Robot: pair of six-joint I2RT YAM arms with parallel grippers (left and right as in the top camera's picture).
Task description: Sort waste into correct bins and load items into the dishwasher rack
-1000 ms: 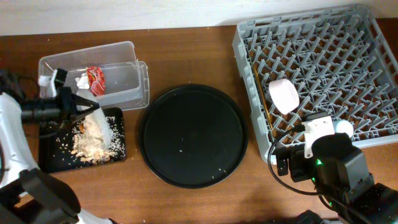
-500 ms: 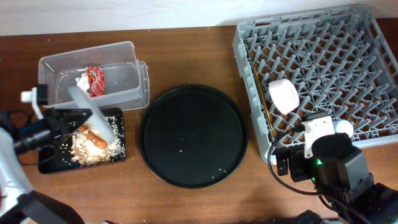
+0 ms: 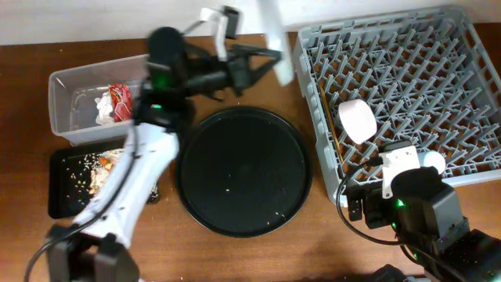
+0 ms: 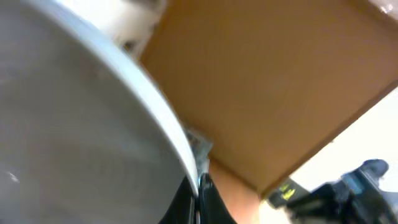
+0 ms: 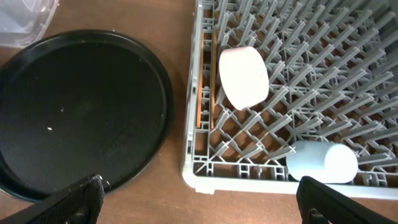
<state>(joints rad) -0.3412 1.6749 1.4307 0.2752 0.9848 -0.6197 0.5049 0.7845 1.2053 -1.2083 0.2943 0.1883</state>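
Left gripper (image 3: 252,66): clamped on the rim of the plate (image 3: 275,43), which shows nearly edge-on and blurred from above. In the left wrist view the plate's curved rim runs down into the dark fingers (image 4: 202,200).

The plate hangs just outside the left wall of the dishwasher rack (image 3: 391,47), near its far corner and not yet over the pegs.

Judgement: the step in hand is loading the plate. Done well, it stays on edge, comes over a free row, and its rim goes down between two pegs before release. The far rows look free.

Inside the rack the white bowl (image 3: 356,120) lies near the left wall, the chopsticks (image 5: 200,112) along that wall, and the light-blue cup (image 5: 323,163) at the near edge.

Right gripper (image 5: 202,202): spread, empty, just outside the rack's near-left corner.

Waste lies well left of the rack — red wrapper (image 3: 119,98) and tissue (image 3: 103,107) in the clear tub (image 3: 78,129), food scraps (image 3: 100,162) in the black tray (image 3: 63,196).
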